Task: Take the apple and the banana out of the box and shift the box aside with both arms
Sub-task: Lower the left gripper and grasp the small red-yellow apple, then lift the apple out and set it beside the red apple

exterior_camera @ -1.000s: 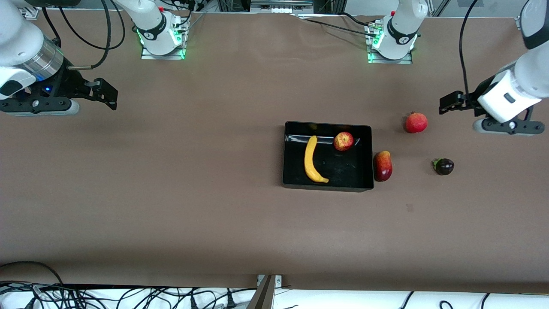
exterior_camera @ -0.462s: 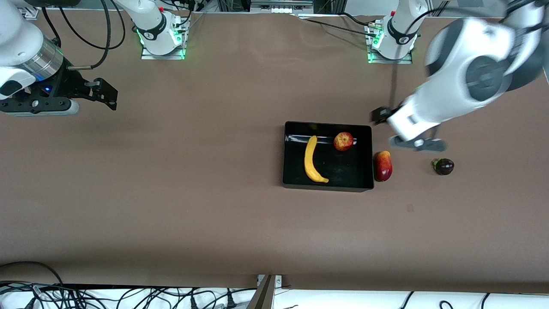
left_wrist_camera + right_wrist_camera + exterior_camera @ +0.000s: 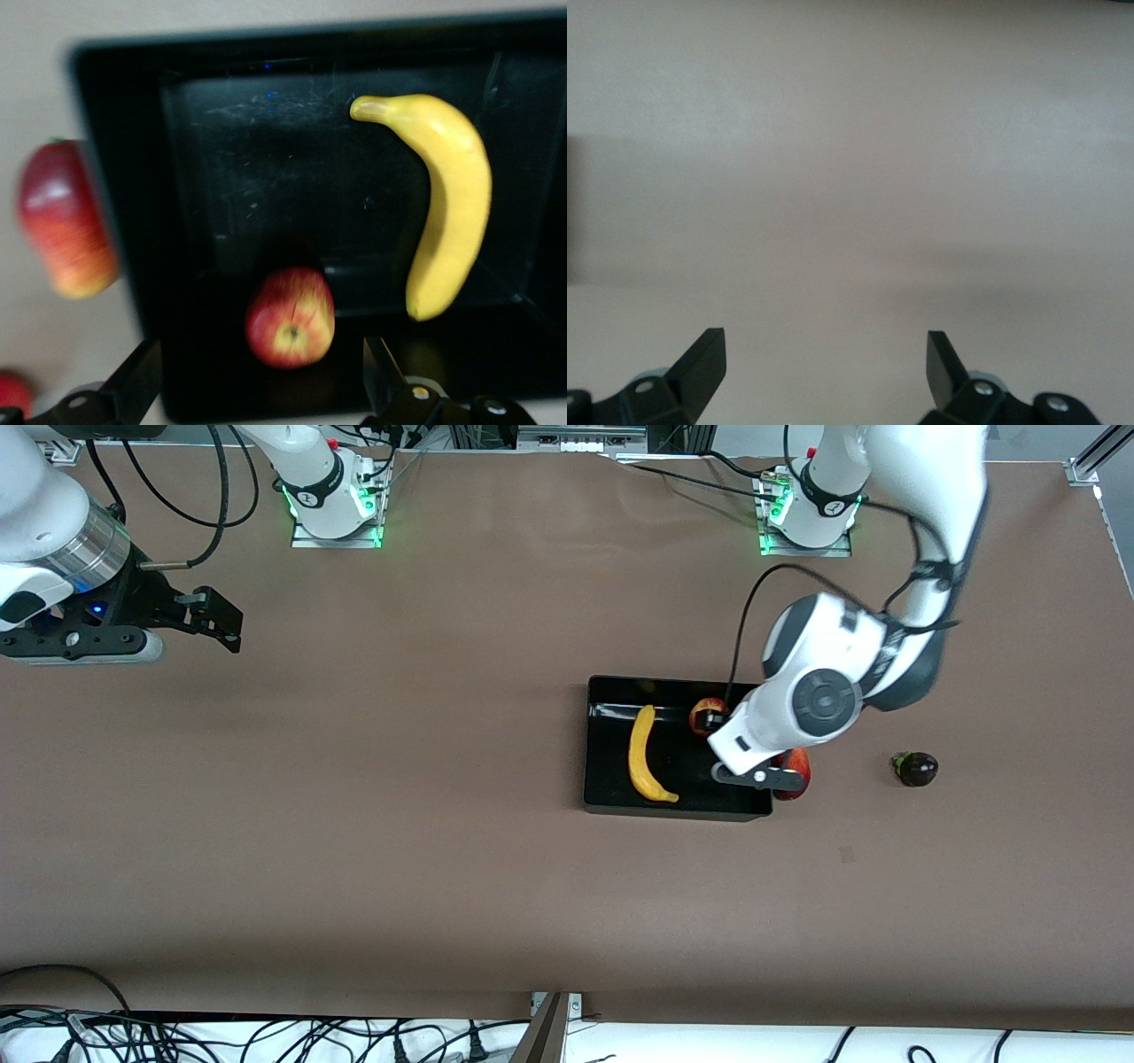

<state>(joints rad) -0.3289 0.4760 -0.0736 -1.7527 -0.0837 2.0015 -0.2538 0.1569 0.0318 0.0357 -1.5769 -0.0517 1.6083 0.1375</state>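
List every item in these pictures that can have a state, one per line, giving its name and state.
Shallow glossy black plastic tray: upright, holding two fruits.
Long curved yellow banana: lying in tray.
Small red-yellow apple: in tray.
Left gripper: open, over apple.
Right gripper: open, waiting over bare table.

In the front view the left arm covers part of the apple [image 3: 704, 714], part of the red-yellow fruit [image 3: 799, 769] beside the tray [image 3: 611, 779], and the tray's corner at centre right. The left wrist view is blurred; its lower left edge cuts off a small red fruit [image 3: 12, 391]. The right arm runs off the upper left frame edge.
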